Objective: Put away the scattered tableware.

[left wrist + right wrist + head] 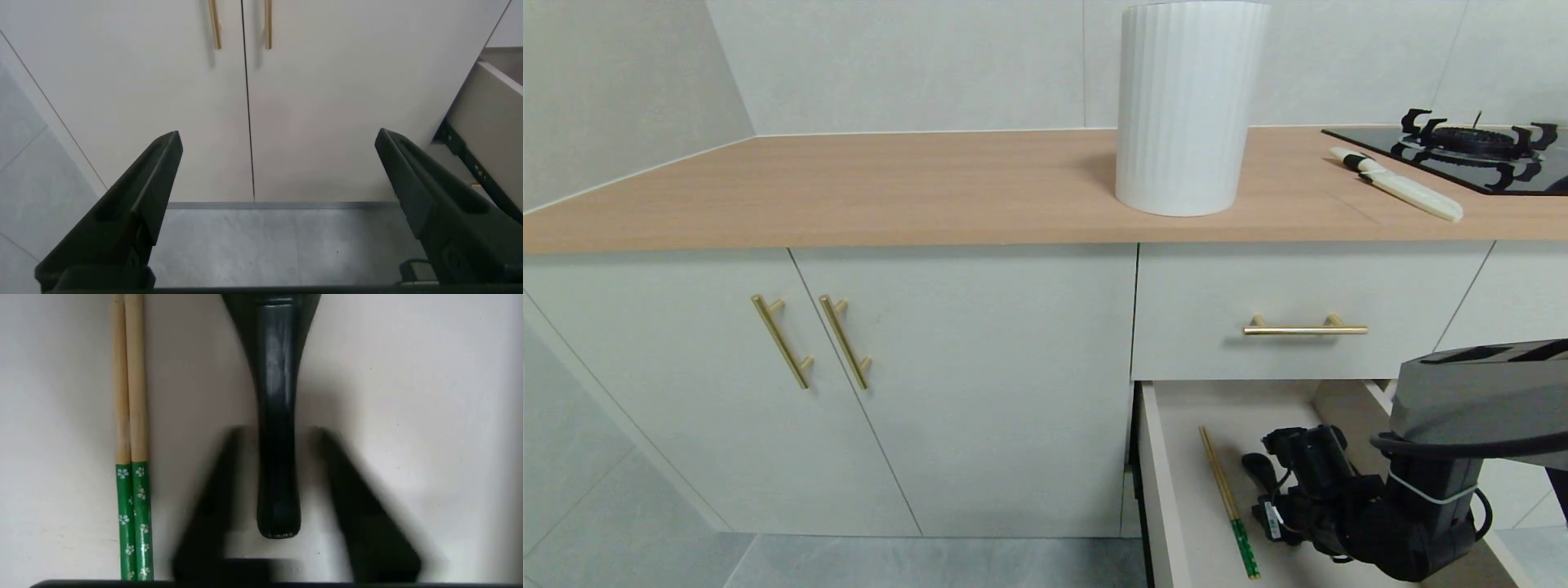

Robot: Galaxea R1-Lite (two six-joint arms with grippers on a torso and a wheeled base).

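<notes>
Lower right, head view: right gripper (1267,467) sits low inside the pulled-out drawer (1156,482).
Right gripper fingers: spread apart and gripping nothing, seen astride the spoon (278,376) in the right wrist view (278,457).
Contact: a pale gap shows on each side of the handle, so I see no touch.
Spoon: black, flat on the drawer floor, centre of the right wrist frame, handle end nearest the gripper.
Chopsticks (128,416): a pair side by side with green ends, just beside the spoon, apart from it.
Left gripper (278,139): jaws wide apart and holding nothing, low before the closed cabinet doors (327,98).
Counter (890,188): white ribbed jar (1184,106) at upper centre, knife (1395,184) at upper right, near the hob (1470,143).
</notes>
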